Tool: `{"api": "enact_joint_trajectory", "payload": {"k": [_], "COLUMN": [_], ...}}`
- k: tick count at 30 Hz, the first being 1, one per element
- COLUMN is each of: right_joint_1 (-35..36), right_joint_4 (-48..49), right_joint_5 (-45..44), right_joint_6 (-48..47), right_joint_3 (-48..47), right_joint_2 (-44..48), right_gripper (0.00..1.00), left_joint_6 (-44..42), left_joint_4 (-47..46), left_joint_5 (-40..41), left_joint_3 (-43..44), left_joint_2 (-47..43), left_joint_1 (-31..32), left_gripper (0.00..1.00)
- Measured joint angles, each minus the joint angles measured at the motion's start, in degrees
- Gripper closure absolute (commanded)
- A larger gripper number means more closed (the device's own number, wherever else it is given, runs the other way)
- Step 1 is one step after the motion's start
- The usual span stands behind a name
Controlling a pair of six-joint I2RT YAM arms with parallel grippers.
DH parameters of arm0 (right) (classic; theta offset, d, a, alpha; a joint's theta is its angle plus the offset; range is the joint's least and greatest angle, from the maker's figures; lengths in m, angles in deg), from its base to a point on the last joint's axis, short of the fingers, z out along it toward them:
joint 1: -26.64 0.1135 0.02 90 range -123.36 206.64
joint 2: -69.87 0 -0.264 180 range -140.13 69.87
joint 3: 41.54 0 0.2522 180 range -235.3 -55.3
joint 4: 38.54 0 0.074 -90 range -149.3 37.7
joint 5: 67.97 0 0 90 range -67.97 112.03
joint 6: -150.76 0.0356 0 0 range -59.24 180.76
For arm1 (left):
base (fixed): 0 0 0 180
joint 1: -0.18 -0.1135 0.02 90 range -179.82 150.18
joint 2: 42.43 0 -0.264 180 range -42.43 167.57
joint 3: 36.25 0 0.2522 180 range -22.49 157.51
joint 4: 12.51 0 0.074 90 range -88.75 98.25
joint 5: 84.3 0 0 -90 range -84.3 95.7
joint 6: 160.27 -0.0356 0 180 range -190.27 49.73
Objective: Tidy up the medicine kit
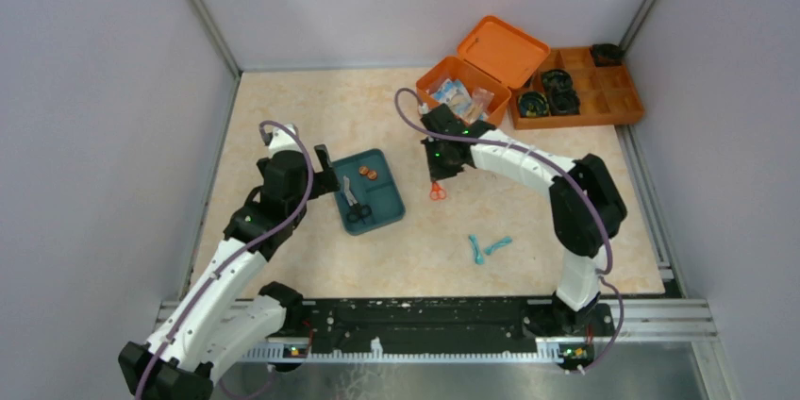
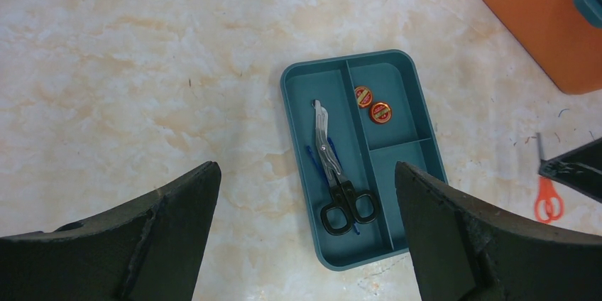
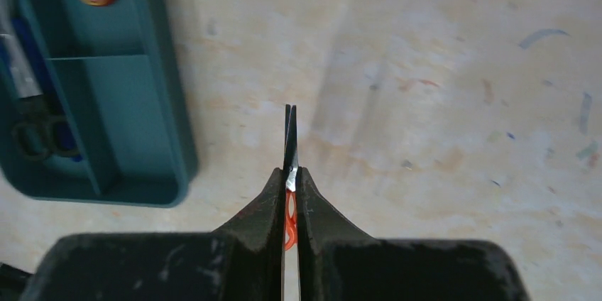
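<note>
One view, right wrist, shows jaws clamping orange scissors (image 3: 289,141).

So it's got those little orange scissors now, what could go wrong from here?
The right gripper pinches the scissors on a thin strip of metal, blades poking out, so they might swivel or slip on the way. The teal tray is already holding another pair and two red tins, so the scissors may land on top of them or catch its rim rather than settle flat.
</note>
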Motion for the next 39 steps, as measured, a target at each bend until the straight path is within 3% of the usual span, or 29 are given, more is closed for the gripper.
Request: {"api": "enact_joint_trajectory", "payload": {"k": [11,18,23,28,34,39], "right_joint_1": [11.93,12.87,12.76,12.76,12.76,12.76], "right_joint_4": [0.76,1.31,0.98,0.66,-0.9,-0.5], "right_joint_5": [10.67,14.45,15.19,15.61,15.43,15.72], "right_joint_6": [4.5,6.99,7.34,7.69,7.87,7.72], "right_joint_3": [-23.52,-34.4,-41.68,-44.44,-44.44,-44.78], "right_joint_2": [-17.03,-24.92,-30.1,-33.88,-35.47,-35.47], "right_gripper": [1.0,1.0,1.0,0.99,0.89,0.87], "left_joint_6": [1.09,2.6,3.02,3.06,3.04,3.02], "left_joint_4": [0.52,0.83,1.07,1.86,1.9,1.86], "left_joint_5": [4.22,9.49,10.58,10.62,10.6,10.19], "left_joint_3": [-0.02,-0.11,-0.11,-0.11,-0.11,-0.2], "left_joint_2": [-4.74,-11.91,-11.69,-10.99,-10.99,-10.25], "left_joint_1": [0.0,-0.02,0.0,0.0,0.0,0.0], "left_gripper": [0.01,0.01,0.01,0.01,0.01,0.01]}}
